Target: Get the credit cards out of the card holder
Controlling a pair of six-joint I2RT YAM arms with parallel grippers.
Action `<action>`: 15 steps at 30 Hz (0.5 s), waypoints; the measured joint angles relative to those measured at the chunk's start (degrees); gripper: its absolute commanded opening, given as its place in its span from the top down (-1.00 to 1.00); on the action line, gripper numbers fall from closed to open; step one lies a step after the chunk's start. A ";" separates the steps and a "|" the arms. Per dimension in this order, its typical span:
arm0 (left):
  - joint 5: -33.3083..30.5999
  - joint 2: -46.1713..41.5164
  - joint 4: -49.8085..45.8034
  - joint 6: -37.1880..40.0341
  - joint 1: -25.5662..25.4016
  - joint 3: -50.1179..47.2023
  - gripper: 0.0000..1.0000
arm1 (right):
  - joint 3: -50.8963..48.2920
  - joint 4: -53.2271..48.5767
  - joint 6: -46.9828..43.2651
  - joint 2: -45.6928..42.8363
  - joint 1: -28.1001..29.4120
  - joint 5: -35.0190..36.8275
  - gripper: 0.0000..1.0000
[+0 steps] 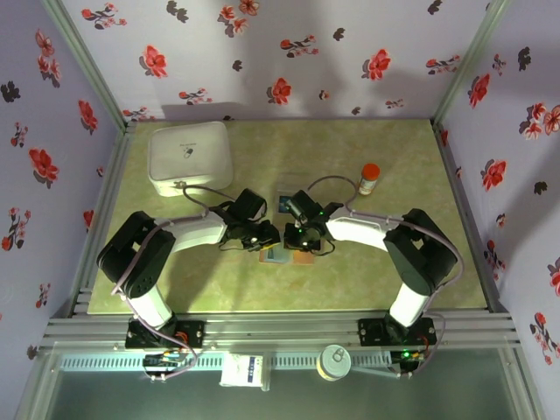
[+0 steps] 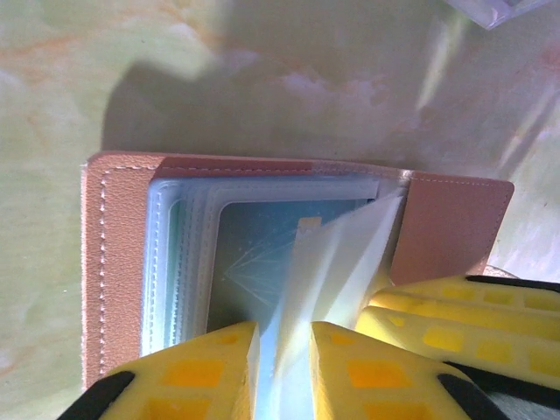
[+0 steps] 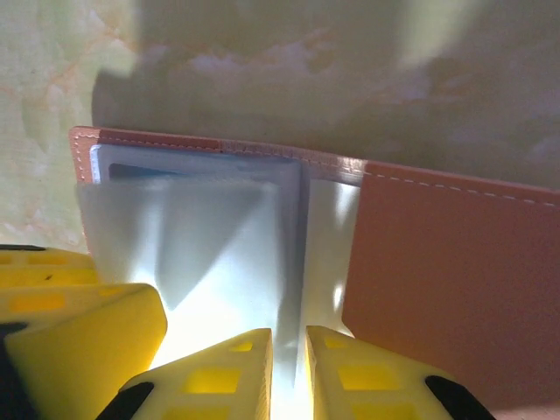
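Two jaw pairs near-shut, left gripper [image 2: 284, 341] & right gripper [image 3: 289, 341] each pinching a clear sleeve [image 3: 219, 254] of card holder [image 2: 451, 223] lying open mid-table; best hold sleeve taut w/ right, regrip teal card [image 2: 258, 254] edge w/ left, pull straight.

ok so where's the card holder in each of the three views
top external: card holder is small, midway across the green table, slightly toward the near edge.
left wrist: card holder lies open across the middle, brown cover at the left and right.
right wrist: card holder spans the middle, brown cover at the right.
shared landmark: the green table around it.
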 measured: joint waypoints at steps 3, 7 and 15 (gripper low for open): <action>0.04 0.00 0.07 -0.17 -0.02 0.00 0.58 | -0.04 -0.68 -0.02 -1.75 -0.02 0.85 0.61; 0.07 0.00 0.02 -0.44 -0.26 0.28 0.57 | -0.28 -1.60 -0.50 -4.33 -0.15 1.81 0.60; 0.04 0.76 0.04 -1.22 -2.40 4.55 0.45 | -2.29 -4.55 -2.62 -7.93 -1.57 3.93 0.59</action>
